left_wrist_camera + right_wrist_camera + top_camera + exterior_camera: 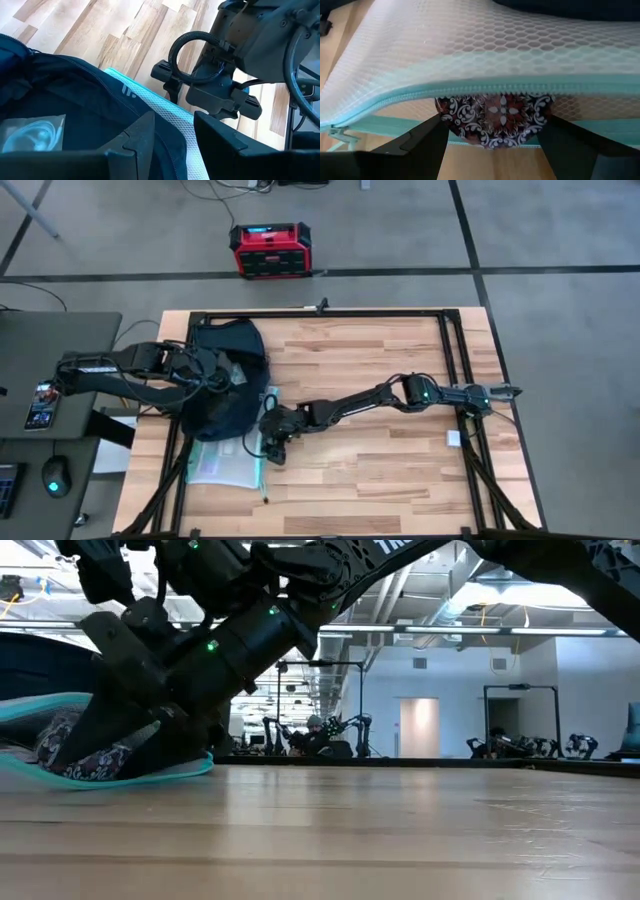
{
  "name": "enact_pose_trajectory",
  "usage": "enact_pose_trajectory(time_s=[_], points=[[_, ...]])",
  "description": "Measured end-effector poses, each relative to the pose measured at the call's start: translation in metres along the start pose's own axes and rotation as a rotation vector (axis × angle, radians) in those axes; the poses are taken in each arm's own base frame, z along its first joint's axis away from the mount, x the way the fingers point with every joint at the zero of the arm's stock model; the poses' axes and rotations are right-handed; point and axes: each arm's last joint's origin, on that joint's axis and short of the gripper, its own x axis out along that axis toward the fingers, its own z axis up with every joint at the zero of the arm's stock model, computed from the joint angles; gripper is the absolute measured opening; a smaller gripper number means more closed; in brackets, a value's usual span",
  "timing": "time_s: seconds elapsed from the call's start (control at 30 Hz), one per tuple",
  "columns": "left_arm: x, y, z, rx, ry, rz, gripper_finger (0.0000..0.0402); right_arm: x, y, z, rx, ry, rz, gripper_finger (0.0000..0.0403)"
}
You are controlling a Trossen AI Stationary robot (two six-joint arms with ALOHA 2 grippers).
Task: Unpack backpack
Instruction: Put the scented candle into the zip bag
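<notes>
Spanning most of the high view, the desk (380, 480) carries the backpack (222, 385) at its left edge, near the far corner. A white mesh pouch (228, 463) with teal zipper trim lies on the wood just beside the backpack's near end. The left end effector (222, 377) sits over the backpack, its fingers (142, 137) spread with dark fabric between them. The right end effector (266, 442) reaches across to the pouch, fingers apart around the pouch and a patterned hard case inside it. A red-black box (270, 250) stands on the floor beyond the desk.
</notes>
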Motion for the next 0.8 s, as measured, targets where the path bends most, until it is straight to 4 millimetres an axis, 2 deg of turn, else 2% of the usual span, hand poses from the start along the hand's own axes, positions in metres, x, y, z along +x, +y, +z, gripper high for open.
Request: enact_pose_trajectory(time_s=[0.27, 0.43, 0.67, 0.8], points=[[0.0, 0.0, 0.0, 0.0, 0.0, 0.0, 0.0125, -0.006, 0.0, -0.003, 0.027, 0.077, -0.023, 0.0281], [0.0, 0.0, 0.0, 0.002, -0.001, 0.0, 0.0125, -0.024, -0.001, 0.001, 0.039, 0.163, -0.059, 0.0281], [0.0, 0.0, 0.0, 0.013, 0.0, 0.0, 0.0125, -0.044, -0.008, 0.014, 0.042, 0.189, -0.079, 0.0281], [0.0, 0.0, 0.0, 0.013, 0.0, 0.0, 0.0125, -0.053, -0.01, 0.009, 0.035, 0.279, -0.109, 0.0281]])
